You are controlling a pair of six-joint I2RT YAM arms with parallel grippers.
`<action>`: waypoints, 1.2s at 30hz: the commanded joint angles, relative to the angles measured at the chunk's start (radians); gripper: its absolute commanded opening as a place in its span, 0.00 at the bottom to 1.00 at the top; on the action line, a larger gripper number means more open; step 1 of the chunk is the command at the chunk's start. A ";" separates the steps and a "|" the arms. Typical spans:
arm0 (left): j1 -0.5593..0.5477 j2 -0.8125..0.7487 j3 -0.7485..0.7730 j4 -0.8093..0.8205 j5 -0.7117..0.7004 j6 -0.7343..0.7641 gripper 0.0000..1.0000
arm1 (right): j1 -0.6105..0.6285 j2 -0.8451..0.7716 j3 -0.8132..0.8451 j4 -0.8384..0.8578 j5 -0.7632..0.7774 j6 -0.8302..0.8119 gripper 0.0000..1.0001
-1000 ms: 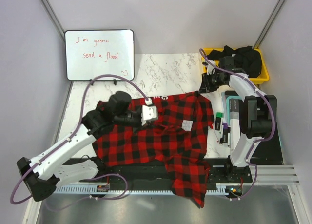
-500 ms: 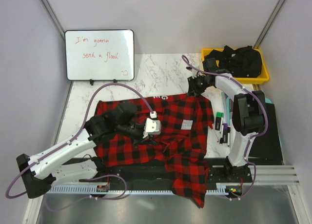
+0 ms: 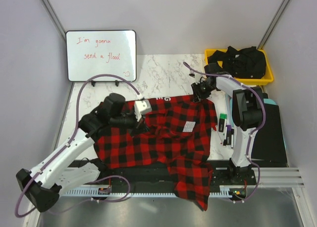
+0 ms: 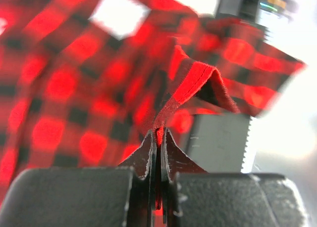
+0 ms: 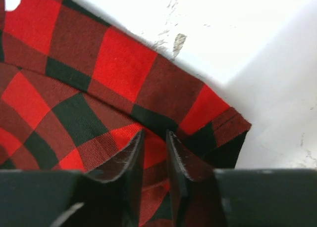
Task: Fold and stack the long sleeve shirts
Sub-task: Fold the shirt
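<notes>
Marble bench [image 3: 168,71] under the shirt [image 3: 163,138]: left jaws clamped on a hem fold rising straight ahead, right jaws slightly apart astride its corner, grip unclear.

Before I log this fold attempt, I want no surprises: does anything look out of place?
Yes: the flannel shirt lies rumpled, and one corner droops past the table's near edge over the rail, so it is not flat for folding.
</notes>
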 commanded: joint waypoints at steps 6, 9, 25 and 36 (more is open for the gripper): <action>0.346 0.068 -0.084 0.046 -0.149 -0.168 0.02 | 0.022 -0.198 0.057 -0.108 -0.174 -0.111 0.51; 0.435 0.100 -0.098 0.045 -0.172 -0.183 0.02 | 0.039 -0.222 0.052 -0.128 -0.206 -0.125 0.57; 0.690 0.352 -0.017 0.068 -0.199 -0.180 0.02 | 0.082 -0.198 0.043 -0.169 -0.225 -0.156 0.56; 0.698 0.410 0.032 -0.020 -0.307 -0.096 0.43 | 0.084 -0.173 0.031 -0.171 -0.188 -0.163 0.52</action>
